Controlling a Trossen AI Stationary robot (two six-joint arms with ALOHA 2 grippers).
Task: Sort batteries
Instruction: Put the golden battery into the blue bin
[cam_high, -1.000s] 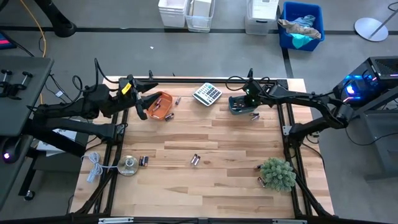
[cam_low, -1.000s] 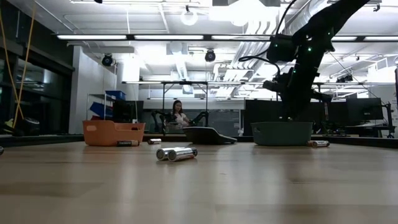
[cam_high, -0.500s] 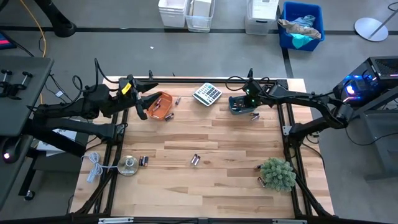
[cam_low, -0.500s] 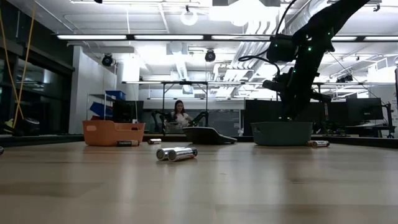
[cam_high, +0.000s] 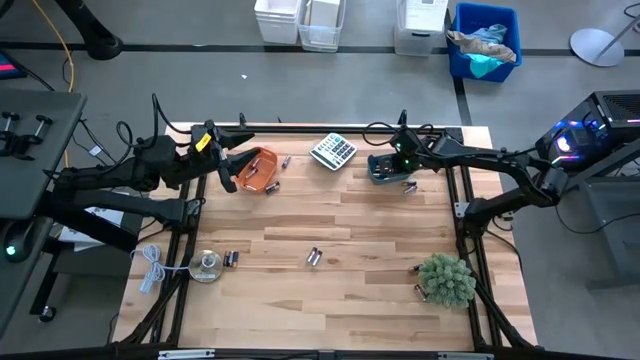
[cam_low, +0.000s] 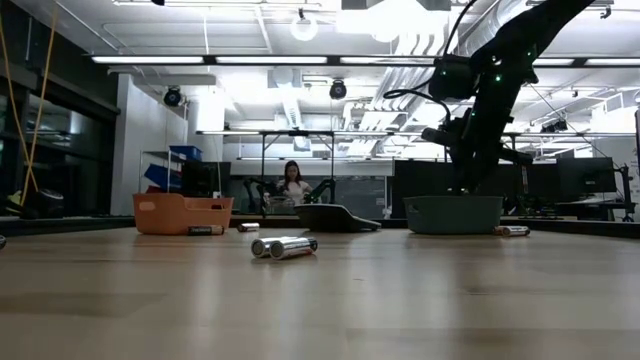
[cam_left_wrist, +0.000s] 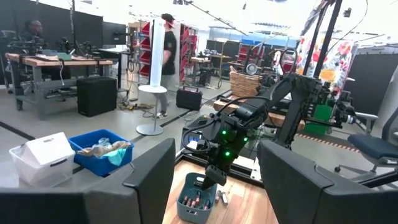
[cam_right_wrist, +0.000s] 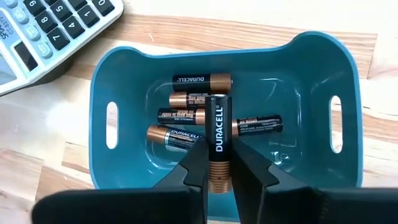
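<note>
My right gripper hangs over the teal bin, shut on one black-and-copper battery. Several more batteries lie on the bin's floor. In the high view this gripper is at the table's far right. My left gripper is open above the orange bin, and its fingers stand wide apart, touching nothing. Loose batteries lie on the table: a pair near the middle, others by the disc, two beside the teal bin. My right gripper pinches the battery between its two fingers at its copper end. The fingers come from above, pointing down into the bin. The battery is lifted clear of those below, its black end pointing away from the fingers.
A grey calculator lies between the two bins at the far edge. A small green plant stands at the near right with a battery beside it. A clear-and-metal disc and a white cable sit at the near left.
</note>
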